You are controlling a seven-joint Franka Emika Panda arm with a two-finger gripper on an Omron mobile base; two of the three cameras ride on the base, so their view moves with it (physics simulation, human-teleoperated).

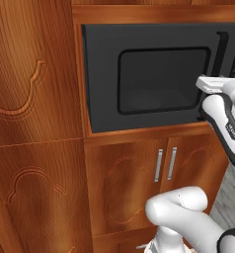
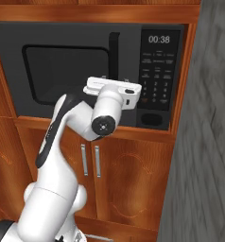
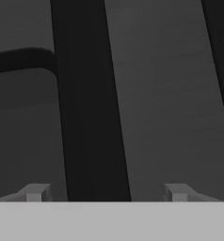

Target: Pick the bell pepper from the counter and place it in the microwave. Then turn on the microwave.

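Note:
The black microwave [image 1: 104,74] [image 2: 62,33] is built into wooden cabinetry, and its dark window door is closed. The bell pepper and the counter are out of view. My gripper [image 1: 208,82] [image 2: 115,78] [image 3: 107,192] is up against the door at the vertical black bar handle [image 1: 220,49] [image 2: 114,49] [image 3: 88,117]. It is open: in the hand view the fingertips stand wide apart, the handle rises between them, nearer the left one, and neither tip touches it. The keypad [image 2: 157,80] lies right of the handle, and its display reads 00:38.
Below the microwave are two wooden cabinet doors with silver bar handles [image 1: 159,165] [image 2: 84,159]. A tall carved wooden panel [image 1: 35,123] fills the left side. A grey wall [image 2: 204,142] stands close on the right of the microwave.

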